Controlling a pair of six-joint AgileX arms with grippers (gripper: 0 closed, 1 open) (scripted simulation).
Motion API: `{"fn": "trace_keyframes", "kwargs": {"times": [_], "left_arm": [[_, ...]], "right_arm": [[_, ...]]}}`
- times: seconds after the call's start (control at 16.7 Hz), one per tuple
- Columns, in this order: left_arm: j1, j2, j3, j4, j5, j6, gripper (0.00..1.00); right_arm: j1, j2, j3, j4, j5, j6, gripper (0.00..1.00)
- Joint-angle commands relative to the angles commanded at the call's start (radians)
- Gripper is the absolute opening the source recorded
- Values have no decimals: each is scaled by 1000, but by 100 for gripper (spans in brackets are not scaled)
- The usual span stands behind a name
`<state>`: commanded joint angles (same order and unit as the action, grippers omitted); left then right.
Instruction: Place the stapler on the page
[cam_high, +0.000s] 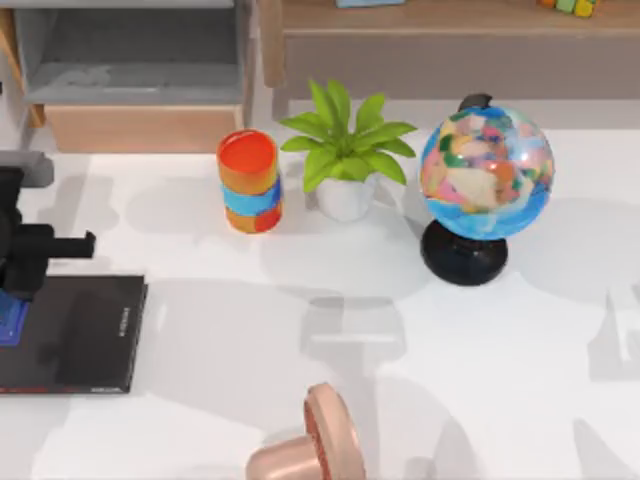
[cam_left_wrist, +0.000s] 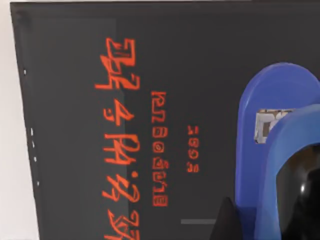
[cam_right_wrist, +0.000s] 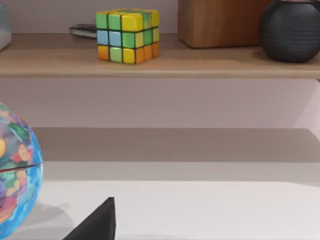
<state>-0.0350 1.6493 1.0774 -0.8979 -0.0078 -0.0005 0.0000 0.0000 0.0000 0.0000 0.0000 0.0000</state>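
Left gripper (cam_high: 12, 300) hangs over the table's left edge, its jaws clamped on the blue stapler (cam_left_wrist: 272, 150), which sits low over the black page (cam_left_wrist: 150, 60) beside the red print. Right arm is parked off to the right.

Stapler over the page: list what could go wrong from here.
1. The blue stapler sits near one end of the black page, by the table's left side; released there, it might overhang.
2. The left gripper crowds the stapler, so pulling away carelessly could drag it or shift the page.
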Motion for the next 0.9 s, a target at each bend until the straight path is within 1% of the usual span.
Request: {"fn": "trace_keyframes", "kwargs": {"times": [0.24, 0.6, 0.84, 0.9], "left_arm": [[5, 4, -2, 2, -1, 2, 0], [2, 50, -63, 117, 0, 3, 0], [2, 54, -68, 122, 0, 3, 0], [2, 54, -68, 122, 0, 3, 8]], "right_arm": [[0, 0, 0, 0, 0, 0, 100], [0, 0, 0, 0, 0, 0, 100], [0, 0, 0, 0, 0, 0, 100], [0, 0, 0, 0, 0, 0, 100]]}}
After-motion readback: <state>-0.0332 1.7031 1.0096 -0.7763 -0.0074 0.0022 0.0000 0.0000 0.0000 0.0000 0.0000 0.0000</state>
